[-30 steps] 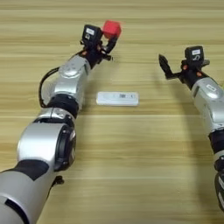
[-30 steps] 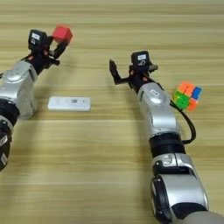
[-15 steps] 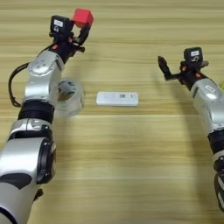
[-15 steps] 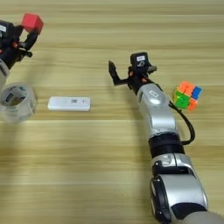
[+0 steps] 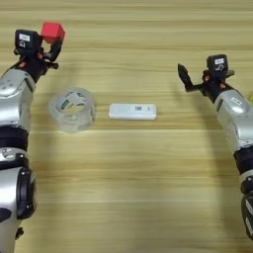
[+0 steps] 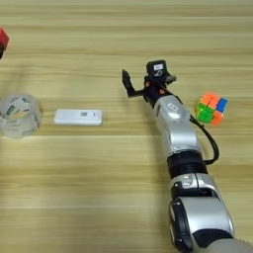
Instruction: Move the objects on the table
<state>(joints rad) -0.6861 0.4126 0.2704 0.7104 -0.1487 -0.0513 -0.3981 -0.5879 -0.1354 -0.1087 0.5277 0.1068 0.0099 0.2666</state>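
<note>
Left eye view: left pincer [image 5: 49,43] clamped on red cube [image 5: 52,31] at 10 o'clock, right pincer [image 5: 195,81] wide, idle. Risked dropping cube onto table if grip slipped.

Left pincer [image 5: 49,42] raised, gripping; right pincer [image 5: 190,79] hovers, parted.
</note>
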